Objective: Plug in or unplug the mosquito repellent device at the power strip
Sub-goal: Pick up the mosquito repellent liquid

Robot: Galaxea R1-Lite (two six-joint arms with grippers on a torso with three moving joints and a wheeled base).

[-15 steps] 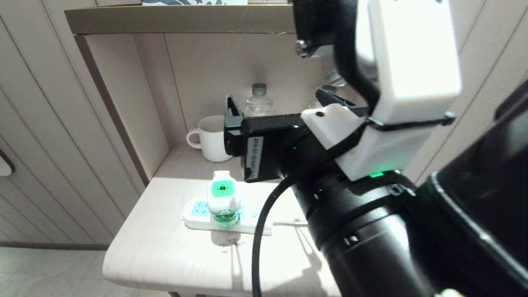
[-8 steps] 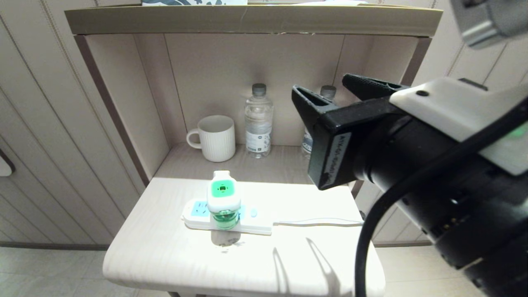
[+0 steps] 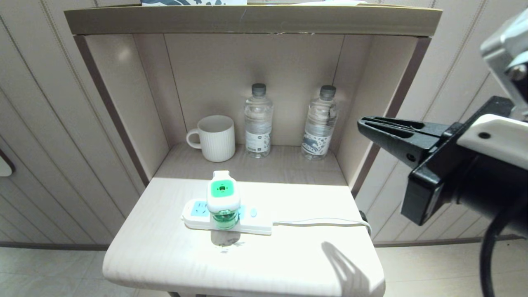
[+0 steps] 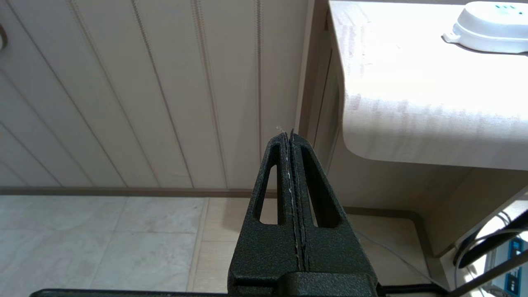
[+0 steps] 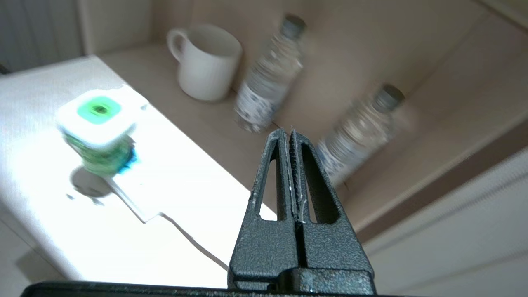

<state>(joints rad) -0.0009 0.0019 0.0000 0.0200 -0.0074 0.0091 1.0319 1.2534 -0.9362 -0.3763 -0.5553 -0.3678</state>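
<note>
Nearest to us, the right gripper (image 3: 363, 123) hangs in the air off the counter's right edge, its black fingers (image 5: 284, 165) clenched flat together on nothing, well apart from any object. The left gripper (image 4: 291, 136) sits parked low beside the counter's left edge, fingers pressed shut and empty too.

Out on the pale wood-grain counter (image 3: 288, 264), toward its middle, lies the flat white power strip with light-blue socket faces (image 3: 198, 214), its thin white cord (image 3: 321, 222) trailing off toward the right edge. Standing upright on the strip is the small mosquito repellent device, white body with a bright green top (image 3: 223, 198), its translucent green liquid bottle (image 3: 225, 220) hanging at the front. It looks seated in a socket, though the prongs themselves are hidden.

So the reading: if plugging in is the goal, that appears done and the arm is clear; if unplugging, nothing has started and the whole grasp and pull remains.

Farther back, in the recessed shelf alcove (image 3: 255, 165), a ribbed white ceramic mug (image 3: 214, 138) stands at the left, its contents not visible. Beside it stands a clear plastic water bottle with a grey cap (image 3: 258, 121), then a second one (image 3: 319, 123) toward the right wall, both capped and looking filled.
</note>
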